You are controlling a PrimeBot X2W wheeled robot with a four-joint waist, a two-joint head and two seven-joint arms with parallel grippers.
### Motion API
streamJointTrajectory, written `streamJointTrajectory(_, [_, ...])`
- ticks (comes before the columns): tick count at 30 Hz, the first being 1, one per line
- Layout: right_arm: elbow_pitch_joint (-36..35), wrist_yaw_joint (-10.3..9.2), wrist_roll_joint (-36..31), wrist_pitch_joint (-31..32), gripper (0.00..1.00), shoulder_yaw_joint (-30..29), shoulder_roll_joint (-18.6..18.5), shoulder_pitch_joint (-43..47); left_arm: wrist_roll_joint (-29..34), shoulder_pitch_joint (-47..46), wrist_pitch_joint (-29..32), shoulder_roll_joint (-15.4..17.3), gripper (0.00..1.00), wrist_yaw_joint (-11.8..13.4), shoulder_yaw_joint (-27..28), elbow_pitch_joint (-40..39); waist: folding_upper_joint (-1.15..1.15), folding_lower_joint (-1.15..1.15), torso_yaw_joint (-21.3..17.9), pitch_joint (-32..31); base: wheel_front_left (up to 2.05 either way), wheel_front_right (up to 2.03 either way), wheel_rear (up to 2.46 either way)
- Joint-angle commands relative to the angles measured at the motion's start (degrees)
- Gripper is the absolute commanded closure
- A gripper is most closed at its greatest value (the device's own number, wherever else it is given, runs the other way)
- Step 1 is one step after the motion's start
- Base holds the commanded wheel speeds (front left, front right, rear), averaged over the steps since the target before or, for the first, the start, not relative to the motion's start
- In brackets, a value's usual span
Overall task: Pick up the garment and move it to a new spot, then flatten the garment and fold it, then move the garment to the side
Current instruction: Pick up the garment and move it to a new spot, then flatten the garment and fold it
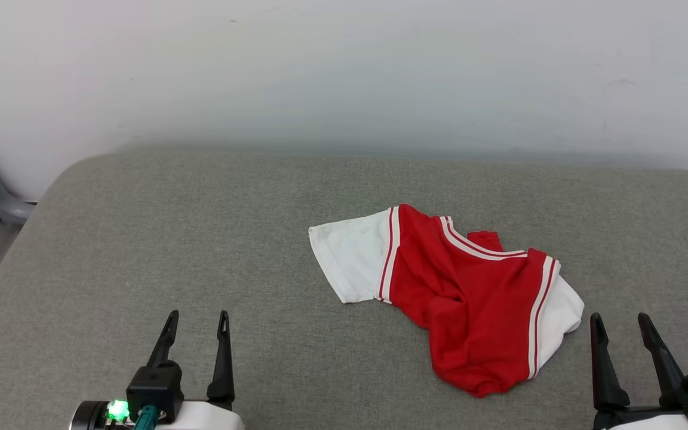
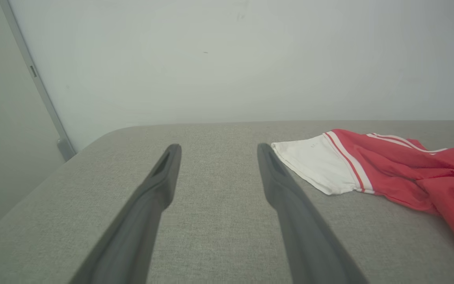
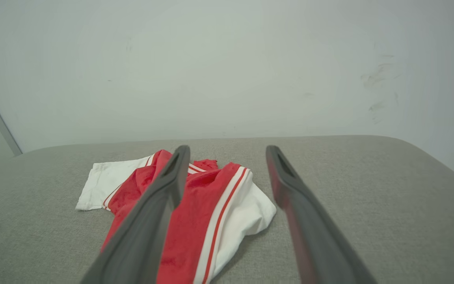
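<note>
Garment (image 1: 463, 298): crumpled on grey desk (image 1: 141, 239), near and ahead-left of right gripper (image 1: 619, 318), well apart ahead-right of left gripper (image 1: 197, 315). Both grippers wide, empty. Bare desk ahead of left gripper, up to rounded far edge.

You see your left gripper (image 1: 199, 315) and right gripper (image 1: 619, 318) each built from two long, slim, dark fingers (image 1: 223, 358) with a slot near the pointed tip, on black mounts (image 1: 154, 385) and white shells (image 1: 206, 417), with a green light (image 1: 118, 409) and teal plug (image 1: 146, 417) at the left wrist.
</note>
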Motion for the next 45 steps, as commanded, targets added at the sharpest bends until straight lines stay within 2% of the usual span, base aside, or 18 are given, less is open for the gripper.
streamJointTrajectory(1, [0.05, -0.04, 0.51, -0.14, 0.00, 0.00, 0.11, 0.89, 0.72, 0.67, -0.15, -0.45, 0.00, -0.74, 0.85, 0.18, 0.00, 0.00, -0.10, -0.02, 0.00, 0.00, 0.00])
streamJointTrajectory(7, [0.43, -0.04, 1.06, -0.14, 0.00, 0.05, 0.11, 1.39, 2.93, 1.83, -0.15, -2.53, 0.00, -3.54, 3.36, 0.70, 0.00, 0.00, -0.47, -0.13, 0.00, 0.00, 0.00])
streamJointTrajectory(15, [0.77, -0.04, 1.37, -0.14, 0.00, 0.47, 0.11, 1.52, 5.05, 2.31, -0.15, -4.50, 0.00, -6.04, 5.72, 1.50, 0.00, 0.00, -0.54, -0.17, 0.00, 0.00, 0.00])
streamJointTrajectory(21, [0.91, -0.04, 1.05, -0.14, 0.00, 0.72, 0.11, 1.10, 5.73, 1.10, -0.15, -5.43, 0.00, -7.83, 7.16, 2.55, 0.00, 0.00, -0.65, 0.11, 0.00, 0.00, 0.00])
streamJointTrajectory(25, [0.98, -0.04, 0.69, -0.14, 0.00, 1.30, 0.11, 0.00, 6.58, -1.53, -0.15, -5.14, 0.00, -9.91, 7.46, 3.95, 0.00, 0.00, -1.32, 0.61, 0.00, 0.00, 0.00])
streamJointTrajectory(33, [0.44, -0.04, -0.38, -0.14, 0.00, 2.40, 0.11, -1.44, 7.03, -13.51, -0.14, -2.88, 0.00, -14.46, 8.45, 6.97, 0.00, 0.00, -3.97, 2.69, 0.00, 0.00, 0.00])
streamJointTrajectory(39, [-0.52, -0.04, -2.04, -0.14, 0.00, 3.38, 0.11, -3.95, 6.83, -26.58, 0.13, -0.35, 0.00, -17.24, 8.15, 15.30, 0.00, 0.00, -6.60, 6.65, 0.00, 0.00, 0.00])
streamJointTrajectory(45, [-1.33, -0.04, -2.70, -0.14, 0.00, 3.84, 0.12, -7.42, 5.71, -39.13, 4.86, 1.63, 0.00, -19.16, 5.76, 21.92, 0.00, 0.00, -8.68, 11.36, 0.00, 0.00, 0.00])
